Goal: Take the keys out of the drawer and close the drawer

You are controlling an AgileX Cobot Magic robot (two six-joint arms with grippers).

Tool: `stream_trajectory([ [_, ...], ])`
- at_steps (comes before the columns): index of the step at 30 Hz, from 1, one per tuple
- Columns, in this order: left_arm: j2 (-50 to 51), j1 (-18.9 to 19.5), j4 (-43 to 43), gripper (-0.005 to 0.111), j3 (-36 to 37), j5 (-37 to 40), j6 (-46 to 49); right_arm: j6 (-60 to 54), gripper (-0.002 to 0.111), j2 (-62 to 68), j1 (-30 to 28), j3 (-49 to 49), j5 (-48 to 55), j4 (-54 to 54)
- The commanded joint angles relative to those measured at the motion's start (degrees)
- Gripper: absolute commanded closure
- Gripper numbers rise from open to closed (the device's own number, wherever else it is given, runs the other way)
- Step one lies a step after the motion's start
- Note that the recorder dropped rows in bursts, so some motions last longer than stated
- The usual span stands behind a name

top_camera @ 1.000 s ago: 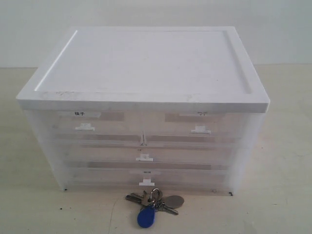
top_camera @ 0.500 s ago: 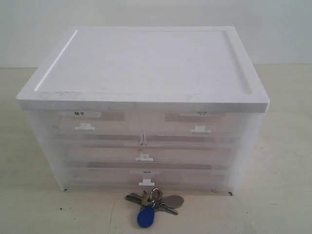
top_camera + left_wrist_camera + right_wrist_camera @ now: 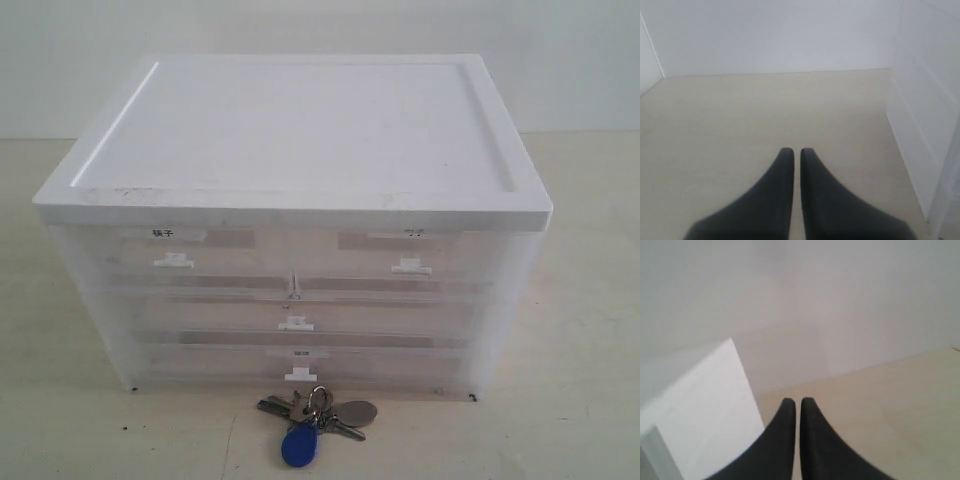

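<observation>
The keys (image 3: 318, 420) lie on the table just in front of the drawer cabinet, with their blue oval fob (image 3: 299, 447) nearest the front edge and the round grey tag (image 3: 357, 412) to its right. The drawer (image 3: 390, 318), full-width and unlabelled, sits pushed in flush in the middle row, with its small white handle (image 3: 296, 324) at centre. Neither gripper shows in the exterior view. My left gripper (image 3: 797, 150) is shut and empty over bare table beside the cabinet's side. My right gripper (image 3: 797, 400) is shut and empty too.
The white-topped translucent cabinet (image 3: 300, 140) fills the middle of the table. Two half-width drawers (image 3: 175, 262) form its top row, and a wide labelled drawer (image 3: 300, 375) forms the bottom row. The cabinet's side (image 3: 925, 125) shows in the left wrist view, and a corner of the cabinet (image 3: 705, 405) in the right.
</observation>
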Motion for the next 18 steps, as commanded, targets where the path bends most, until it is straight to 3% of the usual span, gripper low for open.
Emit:
stream_trajectory([
  [1,-0.2,0.2,-0.2,0.102,0.1,0.0,0.0,-8.0,0.108,-0.3,-1.1,0.3,10.5,-5.2],
  [4,-0.2,0.2,-0.2,0.102,0.1,0.0,0.0,-11.0,0.108,-0.3,-1.1,0.3,16.4,-6.5],
  [9,-0.2,0.2,-0.2,0.102,0.1,0.0,0.0,-15.6,0.108,-0.3,-1.1,0.3,16.6,-5.4],
  [18,-0.2,0.2,-0.2,0.102,0.1,0.0,0.0,-14.3,0.108,-0.3,-1.1,0.3,16.8,-5.1],
])
